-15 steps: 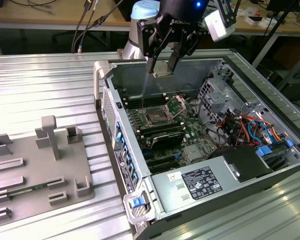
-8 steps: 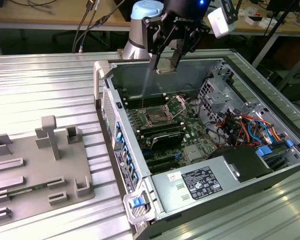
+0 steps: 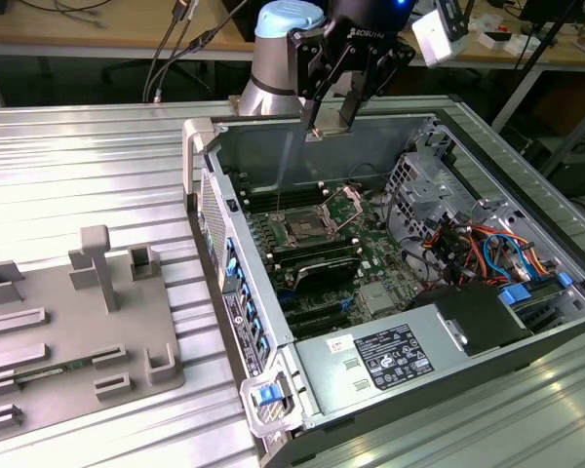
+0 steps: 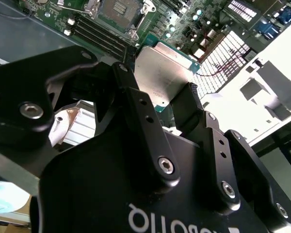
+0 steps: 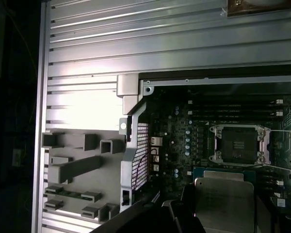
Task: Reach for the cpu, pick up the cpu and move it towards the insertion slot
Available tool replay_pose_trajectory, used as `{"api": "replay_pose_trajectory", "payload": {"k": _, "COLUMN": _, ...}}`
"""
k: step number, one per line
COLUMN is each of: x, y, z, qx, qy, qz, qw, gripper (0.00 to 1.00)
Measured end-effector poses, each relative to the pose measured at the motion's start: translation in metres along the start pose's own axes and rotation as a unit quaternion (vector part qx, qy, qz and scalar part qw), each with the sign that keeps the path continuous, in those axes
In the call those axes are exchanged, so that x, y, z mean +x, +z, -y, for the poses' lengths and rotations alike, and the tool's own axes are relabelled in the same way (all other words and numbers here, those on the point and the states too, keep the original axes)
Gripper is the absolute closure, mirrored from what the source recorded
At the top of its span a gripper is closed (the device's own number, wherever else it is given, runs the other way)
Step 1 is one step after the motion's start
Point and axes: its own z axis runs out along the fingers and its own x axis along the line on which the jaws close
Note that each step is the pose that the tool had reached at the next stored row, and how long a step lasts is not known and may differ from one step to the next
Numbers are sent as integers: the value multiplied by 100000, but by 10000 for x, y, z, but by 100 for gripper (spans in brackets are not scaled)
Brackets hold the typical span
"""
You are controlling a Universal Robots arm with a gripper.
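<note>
While the gripper (image 3: 329, 122) hangs high over the open case, clamped on the cpu (image 4: 165, 77), the insertion slot (image 3: 300, 230) lies below it at about six o'clock in the exterior view, well apart.

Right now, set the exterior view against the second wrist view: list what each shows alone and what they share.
Exterior view alone: the whole open computer case on the ribbed metal table, the grey fixture tray at the exterior view's left, the arm's blue-capped joint, and bundled coloured cables.

Second wrist view alone: the cpu's silvery top plate close up, clamped between the tool's black fingers.

Both: the tool holding the cpu above the motherboard, and the insertion slot, with nothing seated in it.
</note>
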Motion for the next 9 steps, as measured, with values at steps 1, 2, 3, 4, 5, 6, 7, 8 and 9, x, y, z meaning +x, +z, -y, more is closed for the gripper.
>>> {"api": "replay_pose_trajectory", "payload": {"k": 1, "x": -14, "y": 0, "z": -9, "qx": 2, "qy": 0, "qz": -1, "qw": 100000, "gripper": 45}}
{"api": "replay_pose_trajectory", "payload": {"k": 2, "x": -43, "y": 0, "z": -27, "qx": 3, "qy": 0, "qz": 1, "qw": 100000, "gripper": 45}}
{"api": "replay_pose_trajectory", "payload": {"k": 3, "x": -65, "y": 0, "z": -41, "qx": -1, "qy": 0, "qz": 3, "qw": 100000, "gripper": 45}}
{"api": "replay_pose_trajectory", "payload": {"k": 4, "x": -81, "y": 0, "z": -50, "qx": -3, "qy": 0, "qz": 2, "qw": 100000, "gripper": 45}}
{"api": "replay_pose_trajectory", "payload": {"k": 5, "x": -96, "y": 0, "z": -57, "qx": 1, "qy": 0, "qz": 1, "qw": 100000, "gripper": 45}}
{"api": "replay_pose_trajectory", "payload": {"k": 6, "x": -120, "y": 0, "z": -69, "qx": 0, "qy": 3, "qz": 2, "qw": 100000, "gripper": 45}}
{"api": "replay_pose_trajectory", "payload": {"k": 7, "x": -134, "y": 0, "z": -77, "qx": -1, "qy": 5, "qz": 0, "qw": 100000, "gripper": 45}}
{"api": "replay_pose_trajectory", "payload": {"k": 8, "x": -150, "y": 0, "z": -84, "qx": -3, "qy": 4, "qz": 1, "qw": 100000, "gripper": 45}}
{"api": "replay_pose_trajectory", "payload": {"k": 9, "x": -166, "y": 0, "z": -91, "qx": -3, "qy": 3, "qz": 4, "qw": 100000, "gripper": 45}}
